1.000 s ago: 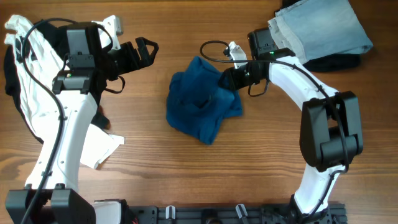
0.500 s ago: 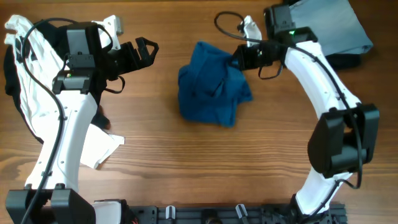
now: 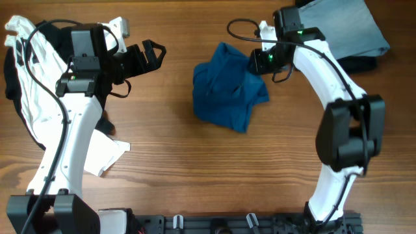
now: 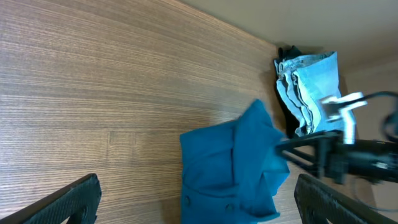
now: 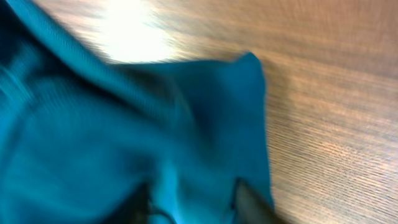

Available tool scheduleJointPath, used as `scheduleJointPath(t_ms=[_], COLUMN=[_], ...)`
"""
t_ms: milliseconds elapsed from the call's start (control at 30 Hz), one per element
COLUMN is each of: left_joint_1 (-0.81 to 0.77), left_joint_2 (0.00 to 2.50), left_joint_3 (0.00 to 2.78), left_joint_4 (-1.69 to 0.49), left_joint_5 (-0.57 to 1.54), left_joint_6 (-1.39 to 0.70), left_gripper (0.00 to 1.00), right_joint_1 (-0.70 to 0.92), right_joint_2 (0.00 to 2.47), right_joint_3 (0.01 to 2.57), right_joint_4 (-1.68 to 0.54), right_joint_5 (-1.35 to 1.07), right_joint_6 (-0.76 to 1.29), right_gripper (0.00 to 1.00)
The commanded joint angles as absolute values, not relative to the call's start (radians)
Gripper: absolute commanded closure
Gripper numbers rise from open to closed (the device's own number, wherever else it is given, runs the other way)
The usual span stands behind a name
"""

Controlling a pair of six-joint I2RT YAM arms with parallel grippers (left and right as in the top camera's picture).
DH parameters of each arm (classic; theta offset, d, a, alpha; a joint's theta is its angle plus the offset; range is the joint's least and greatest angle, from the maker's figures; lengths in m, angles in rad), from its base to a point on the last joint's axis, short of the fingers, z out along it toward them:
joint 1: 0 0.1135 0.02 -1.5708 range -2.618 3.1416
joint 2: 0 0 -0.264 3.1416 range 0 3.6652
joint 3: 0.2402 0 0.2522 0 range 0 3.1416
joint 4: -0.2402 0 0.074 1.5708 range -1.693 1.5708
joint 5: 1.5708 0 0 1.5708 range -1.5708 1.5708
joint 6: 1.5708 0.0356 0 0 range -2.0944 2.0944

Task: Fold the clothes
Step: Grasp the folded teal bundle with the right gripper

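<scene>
The right fingers (image 3: 258, 62) are opening at one edge of the crumpled blue shirt (image 3: 224, 91). The rest of the shirt lies bunched on the table (image 3: 195, 169) just beyond their tips. The left fingers (image 4: 62, 202) stand spread wide with nothing between them, and the shirt lies well ahead of them, between the two pairs of fingers.
</scene>
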State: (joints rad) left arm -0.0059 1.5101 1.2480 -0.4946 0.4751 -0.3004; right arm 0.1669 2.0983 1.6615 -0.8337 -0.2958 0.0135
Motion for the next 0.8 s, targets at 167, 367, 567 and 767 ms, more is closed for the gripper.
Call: scheduleJointPath(t_ms=[167,367,567,767], left_joint_1=[-0.002,-0.002,-0.002,-0.002], left_joint_2=[1.521,1.521,1.521,1.521], left_joint_3=[1.244,1.244,1.244,1.244], left_joint_4=[-0.495,-0.495,-0.495,-0.495], left_joint_5=[0.469,0.458,0.454,0.450], left_joint_6=[-0.283,-0.283,-0.283,-0.284], left_gripper=[0.00,0.00,0.00,0.00], right_joint_1=[0.124,0.125,0.126,0.126], right_joint_2=[2.155,2.259,2.313,2.313], right_joint_3=[1.675,1.669,1.664,1.664], right_joint_4=[-0.834,-0.836,-0.847,-0.884], right_joint_5=[-0.387,-0.579,-0.627,-0.855], right_joint_6=[-0.119,-0.206,-0.147,-0.128], right_gripper=[0.00,0.00,0.04,0.95])
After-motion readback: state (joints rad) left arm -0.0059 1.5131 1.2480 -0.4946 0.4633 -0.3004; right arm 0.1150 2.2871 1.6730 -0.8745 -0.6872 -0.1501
